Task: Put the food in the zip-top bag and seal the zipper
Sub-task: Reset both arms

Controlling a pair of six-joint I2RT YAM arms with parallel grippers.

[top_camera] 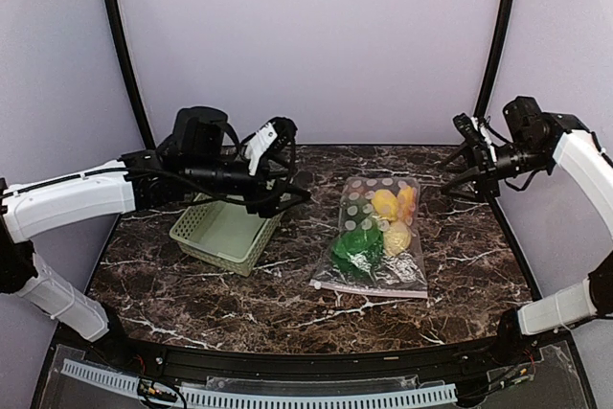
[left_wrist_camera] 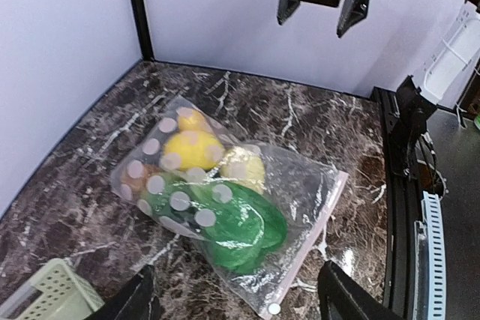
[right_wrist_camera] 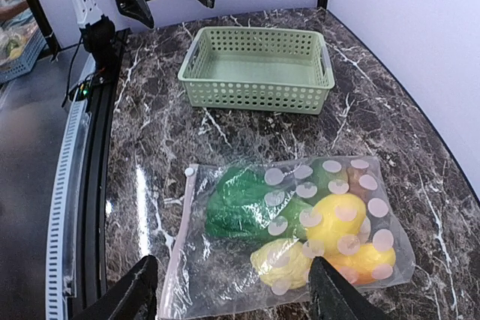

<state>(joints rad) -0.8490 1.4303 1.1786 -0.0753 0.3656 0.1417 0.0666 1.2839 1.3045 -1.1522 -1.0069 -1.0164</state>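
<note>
Right, jaws first: the left gripper [left_wrist_camera: 241,297] has its fingers spread wide with nothing between them, hanging in the air over the far right corner of the light green lattice basket [right_wrist_camera: 255,97]. The right gripper [right_wrist_camera: 232,290] matches it, jaws wide and gripping nothing, raised well to the right of the basket and out past the bag.

Moving outward, the zip-top bag [top_camera: 375,265], clear with white polka dots, lies flat on the dark marble table [top_camera: 239,299] to the right of the basket, near it but not touching. The food is all inside. The green bok choy [right_wrist_camera: 240,211] sits on the side of the bag towards the basket. A bright yellow rounded piece [right_wrist_camera: 337,219], a paler yellow one [right_wrist_camera: 285,260] and an orange piece [right_wrist_camera: 360,260] are bunched on the side away from the basket.

The zipper [right_wrist_camera: 178,241], a thin pinkish strip, runs along the bag's near end, about level with the basket's near corner. Its small white slider [right_wrist_camera: 190,172] is at the end closer to the basket. I cannot tell from these views whether the strip is pressed fully shut
</note>
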